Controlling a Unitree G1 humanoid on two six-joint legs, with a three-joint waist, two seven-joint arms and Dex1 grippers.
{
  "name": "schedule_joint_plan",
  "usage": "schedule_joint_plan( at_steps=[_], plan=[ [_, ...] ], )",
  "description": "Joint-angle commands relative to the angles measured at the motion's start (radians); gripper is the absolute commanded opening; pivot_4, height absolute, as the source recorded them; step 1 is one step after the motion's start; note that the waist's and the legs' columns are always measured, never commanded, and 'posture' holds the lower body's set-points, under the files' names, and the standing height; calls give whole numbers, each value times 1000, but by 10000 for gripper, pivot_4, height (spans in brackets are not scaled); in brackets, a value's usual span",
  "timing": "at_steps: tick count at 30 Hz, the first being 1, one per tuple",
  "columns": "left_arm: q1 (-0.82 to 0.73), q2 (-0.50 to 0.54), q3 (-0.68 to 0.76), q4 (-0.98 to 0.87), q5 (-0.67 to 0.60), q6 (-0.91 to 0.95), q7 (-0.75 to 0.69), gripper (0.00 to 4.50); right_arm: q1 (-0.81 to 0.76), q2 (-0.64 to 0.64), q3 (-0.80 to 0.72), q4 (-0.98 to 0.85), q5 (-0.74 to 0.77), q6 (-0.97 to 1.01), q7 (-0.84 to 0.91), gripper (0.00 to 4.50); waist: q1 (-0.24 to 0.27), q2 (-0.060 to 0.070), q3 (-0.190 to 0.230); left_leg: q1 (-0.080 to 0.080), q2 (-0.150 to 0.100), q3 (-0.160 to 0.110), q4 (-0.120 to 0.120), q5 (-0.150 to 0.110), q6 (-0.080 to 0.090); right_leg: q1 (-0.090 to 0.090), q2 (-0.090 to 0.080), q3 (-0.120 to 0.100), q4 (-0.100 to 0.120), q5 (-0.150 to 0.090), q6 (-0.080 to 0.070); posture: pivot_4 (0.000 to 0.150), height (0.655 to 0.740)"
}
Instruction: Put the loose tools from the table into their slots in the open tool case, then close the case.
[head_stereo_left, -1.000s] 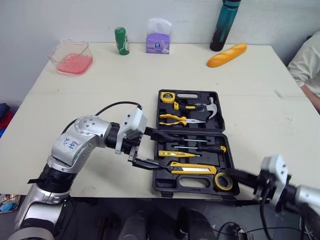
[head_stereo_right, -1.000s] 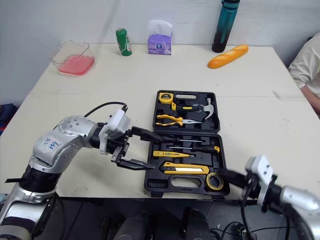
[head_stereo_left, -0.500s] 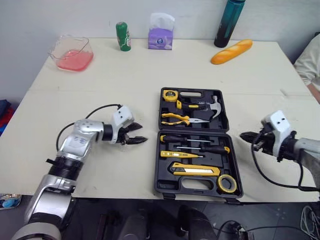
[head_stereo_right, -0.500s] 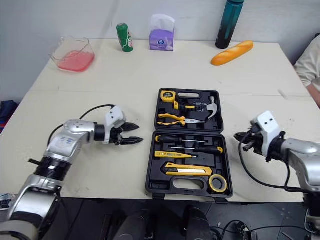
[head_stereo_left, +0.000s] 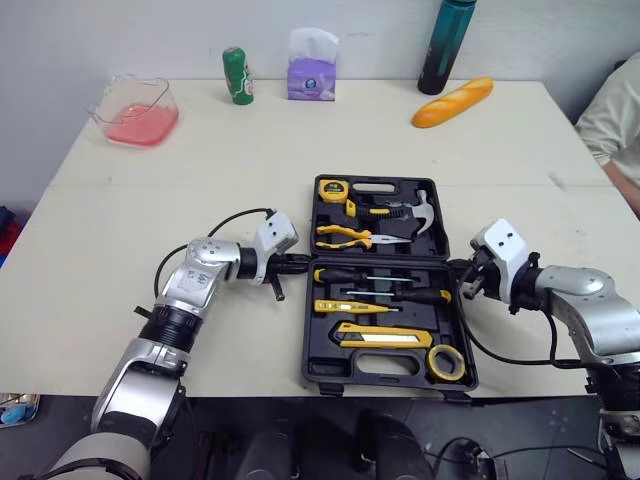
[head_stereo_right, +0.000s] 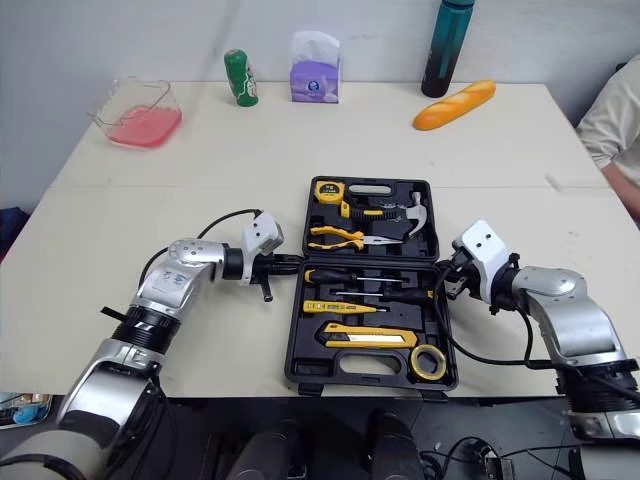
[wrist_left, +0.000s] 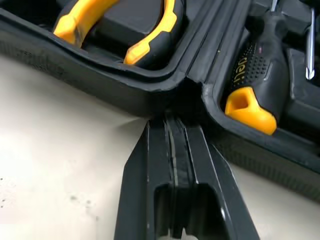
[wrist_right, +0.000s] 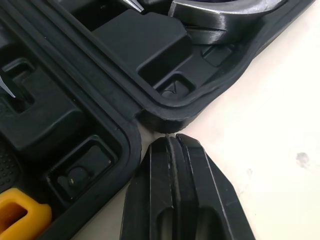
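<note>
The open tool case lies on the desk with tools seated in its slots. The left claw and right claw are both clenched and empty, their tips at the case's hinge notch on opposite sides. One screwdriver handle seems to read "deli".

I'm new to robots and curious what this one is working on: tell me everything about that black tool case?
The tool case is black moulded plastic, lying open and flat on the table. Its far half holds a tape measure, pliers and a hammer; its near half holds screwdrivers, a utility knife and a tape roll, plus a carry handle. The shut left gripper touches its left hinge end; the shut right gripper points at the right one.
</note>
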Motion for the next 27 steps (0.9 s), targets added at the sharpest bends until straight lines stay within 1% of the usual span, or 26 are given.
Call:
schedule_joint_plan(
  at_steps=[1, 10, 13, 15, 16, 18, 19, 21, 22, 23, 24, 25, 27],
  plan=[
    [6, -23, -16, -91, -22, 37, -22, 390, -24, 25, 16, -103, 21, 4, 16, 0, -2, 0, 0, 0, 0, 0, 0, 0, 0, 0, 0, 0, 0, 0, 0, 1500, 7314],
    [23, -16, 4, -100, -13, 83, -8, 390, 2, 16, 18, -109, -70, -17, -7, 0, -2, 0, 0, 0, 0, 0, 0, 0, 0, 0, 0, 0, 0, 0, 0, 1500, 7314],
    [38, 17, 25, -130, -16, 120, -9, 390, 26, -8, -4, -130, -79, 2, -6, 0, -2, 0, 0, 0, 0, 0, 0, 0, 0, 0, 0, 0, 0, 0, 0, 1500, 7314],
    [52, 63, 55, -152, -26, 168, -15, 6624, 62, -57, -39, -160, -74, 25, 14, 0, -2, 0, 0, 0, 0, 0, 0, 0, 0, 0, 0, 0, 0, 0, 0, 1500, 7314],
    [54, 85, 72, -163, -37, 202, -17, 8640, 76, -79, -61, -174, -60, 43, 27, 3175, -2, 0, 0, 0, 0, 0, -1, 0, 0, 0, 0, 0, 0, 0, 0, 1500, 7314],
    [47, 121, 106, -184, -71, 277, -18, 17767, 93, -110, -104, -199, -24, 82, 48, 10244, -2, 0, 0, 0, 0, 0, 0, 0, 0, 0, 0, 0, 0, 0, 0, 1500, 7314],
    [37, 133, 126, -193, -94, 326, -17, 23306, 93, -118, -130, -210, 5, 118, 55, 15581, -2, 0, 0, 0, 0, 0, 0, 0, 0, 0, 0, 1, 0, 0, 0, 1500, 7314],
    [-12, 145, 167, -195, -141, 461, 2, 30754, 67, -126, -192, -220, 74, 221, 58, 24024, -1, 0, 0, 1, 0, 0, 1, 0, 0, 0, 0, 1, 1, 0, 0, 1500, 7314],
    [-40, 144, 181, -191, -158, 523, 17, 36824, 47, -128, -218, -219, 105, 280, 53, 30663, 0, 0, 0, 1, 0, 0, 1, 0, 0, 0, 0, 1, 2, 0, 0, 1500, 7314],
    [-68, 139, 191, -182, -171, 579, 32, 40465, 24, -128, -236, -216, 131, 334, 46, 34230, 2, 0, 0, 1, 0, -1, 1, 0, 0, 0, 0, 1, 2, 0, 0, 1500, 7314],
    [-105, 127, 197, -163, -178, 637, 56, 45000, -8, -123, -247, -208, 156, 402, 31, 40287, 3, 0, 0, 0, 0, -2, 2, 0, 0, 1, -1, 1, 2, 0, 0, 1500, 7314],
    [-134, 115, 200, -144, -182, 683, 78, 45000, -35, -117, -252, -201, 174, 455, 16, 44870, 4, 0, 0, 0, 0, -3, 2, 0, 0, 1, -1, 1, 1, 0, 0, 1500, 7314],
    [-187, 88, 204, -108, -187, 761, 121, 45000, -95, -97, -254, -179, 201, 543, -19, 44870, 3, 0, 0, 0, -1, -3, 2, 0, 0, 1, -1, 2, 1, 0, 0, 1500, 7314]
  ],
)
